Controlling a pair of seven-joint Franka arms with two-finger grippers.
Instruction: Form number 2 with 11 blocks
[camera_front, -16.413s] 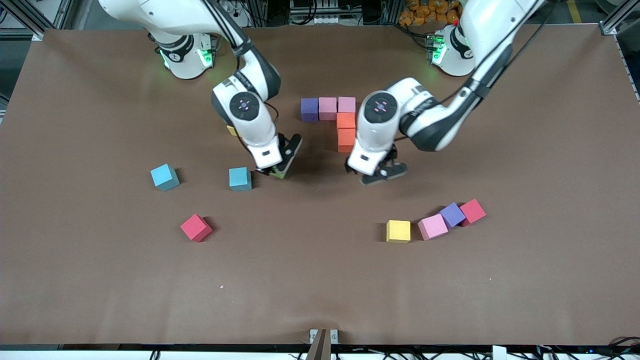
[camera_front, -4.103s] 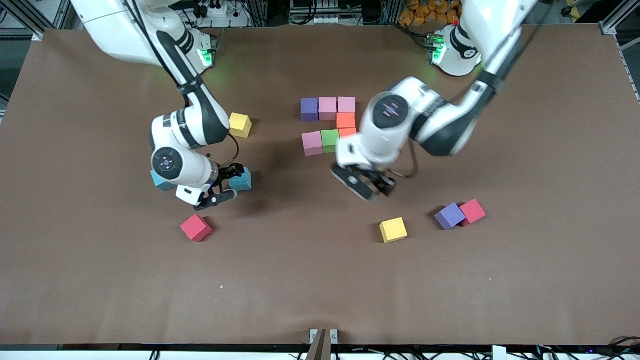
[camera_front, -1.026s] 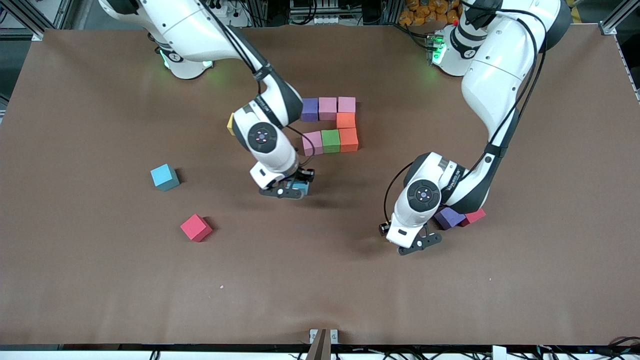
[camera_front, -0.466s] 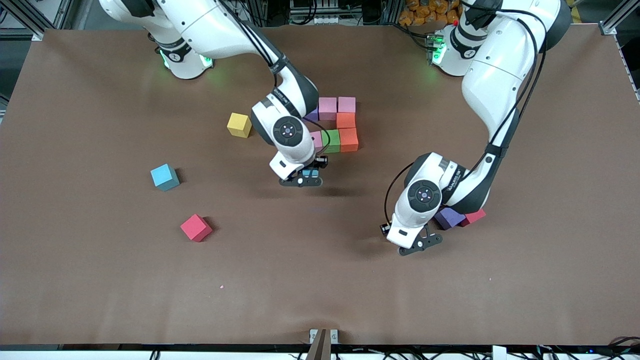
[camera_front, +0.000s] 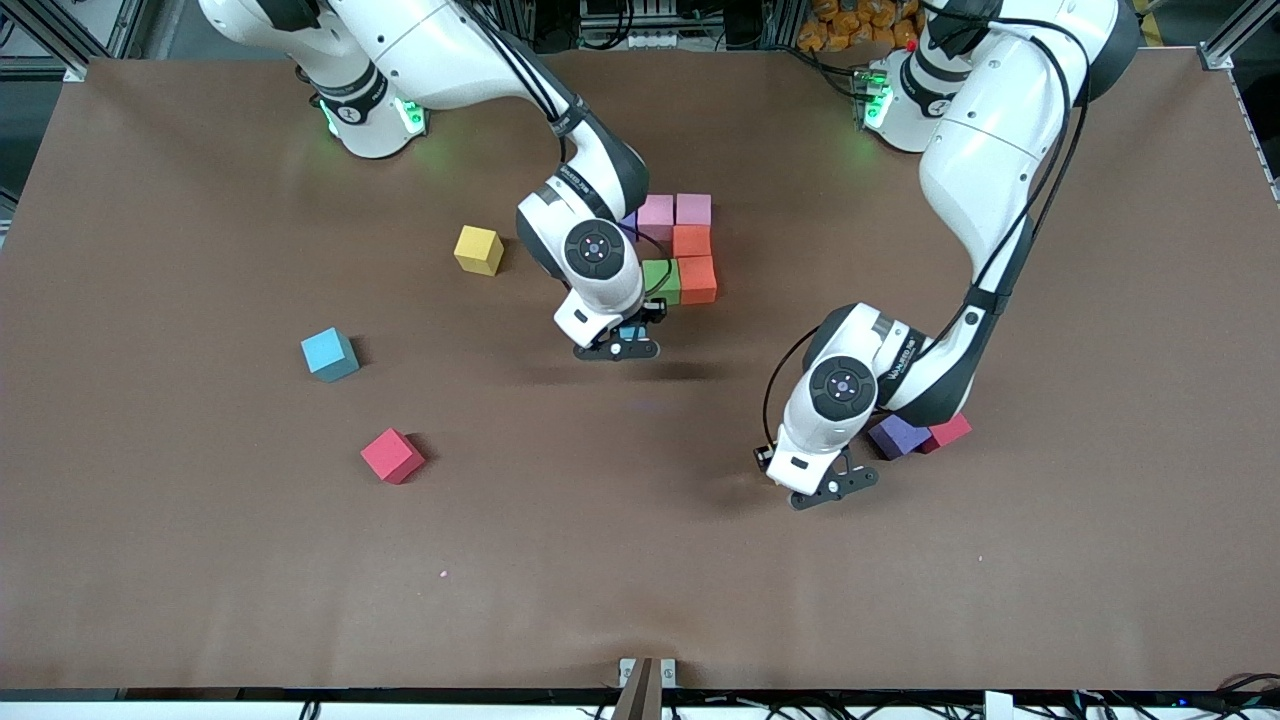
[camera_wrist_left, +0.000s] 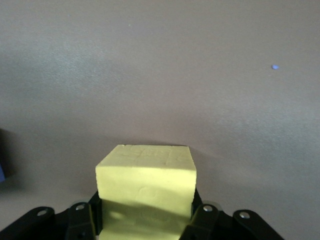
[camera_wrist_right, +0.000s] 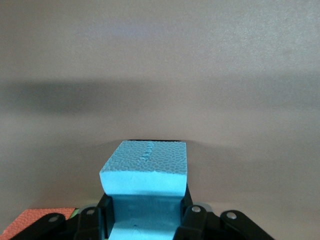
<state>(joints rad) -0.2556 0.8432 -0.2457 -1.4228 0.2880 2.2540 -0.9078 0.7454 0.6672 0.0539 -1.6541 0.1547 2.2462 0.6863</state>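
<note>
The partly built number 2 shows two pink blocks (camera_front: 655, 210) in its top row, two orange blocks (camera_front: 692, 241) below them and a green block (camera_front: 662, 280); the right arm hides the rest. My right gripper (camera_front: 622, 343) is shut on a light blue block (camera_wrist_right: 145, 170) and hangs over the table beside the green block. My left gripper (camera_front: 822, 487) is shut on a yellow block (camera_wrist_left: 145, 182), low over the table beside a loose purple block (camera_front: 898, 436) and a red block (camera_front: 950, 430).
Toward the right arm's end lie a loose yellow block (camera_front: 478, 249), a light blue block (camera_front: 329, 354) and a red block (camera_front: 392, 455). An orange block's corner (camera_wrist_right: 30, 221) shows in the right wrist view.
My right gripper has carried the light blue block up to the figure, from a spot nearer the front camera. My left gripper has come down to the yellow block and shut on it.
</note>
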